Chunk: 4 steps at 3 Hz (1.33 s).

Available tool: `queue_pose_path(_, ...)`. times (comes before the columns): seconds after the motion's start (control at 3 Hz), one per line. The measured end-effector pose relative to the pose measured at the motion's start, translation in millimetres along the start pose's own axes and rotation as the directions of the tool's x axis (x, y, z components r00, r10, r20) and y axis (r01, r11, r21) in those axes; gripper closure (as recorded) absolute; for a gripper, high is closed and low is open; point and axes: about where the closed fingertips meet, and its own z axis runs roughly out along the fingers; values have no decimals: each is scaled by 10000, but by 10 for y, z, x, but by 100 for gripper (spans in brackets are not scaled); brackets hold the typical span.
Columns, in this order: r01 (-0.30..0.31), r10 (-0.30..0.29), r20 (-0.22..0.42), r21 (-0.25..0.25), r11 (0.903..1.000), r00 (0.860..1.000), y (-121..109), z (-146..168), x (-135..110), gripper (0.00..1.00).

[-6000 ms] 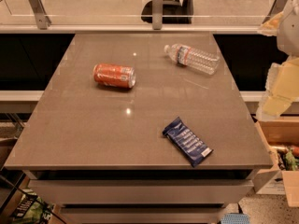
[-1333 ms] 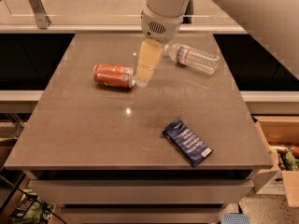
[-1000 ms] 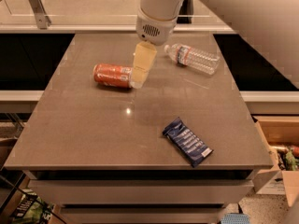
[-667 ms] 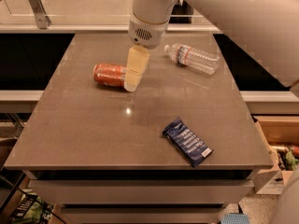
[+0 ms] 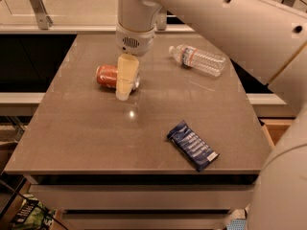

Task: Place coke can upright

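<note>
Across most of the view spreads a grey-brown table [image 5: 96,128], seen from above and in front. Reaching over it from the upper right is the robot's thick white arm [image 5: 216,18], which ends in a rounded wrist above the far left part of the tabletop. Toward the far right lies a clear plastic water bottle [image 5: 199,60] on its side. Near the front right edge lies a dark blue snack bar wrapper [image 5: 193,145]. Both are well apart from the work. At the far left the coke can [image 5: 106,75] lies on its side, its middle hidden behind the gripper [image 5: 123,92], a cream-coloured piece hanging straight down from the wrist above the can. How far the gripper is open cannot be told, nor whether it has any hold of the can. Judging from this, the reach to the can is still under way, while gripping it, lifting it, turning it and standing it on its end are all left to do
</note>
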Motion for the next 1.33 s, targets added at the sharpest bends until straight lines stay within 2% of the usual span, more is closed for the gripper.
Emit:
queue_pose_path(0.67,552,-553,-543,-35,9985,9970,-187,170,-305,0)
queue_pose_path(1.33,912,-912,-675,-38,9958,9935,-352,281,-543,0)
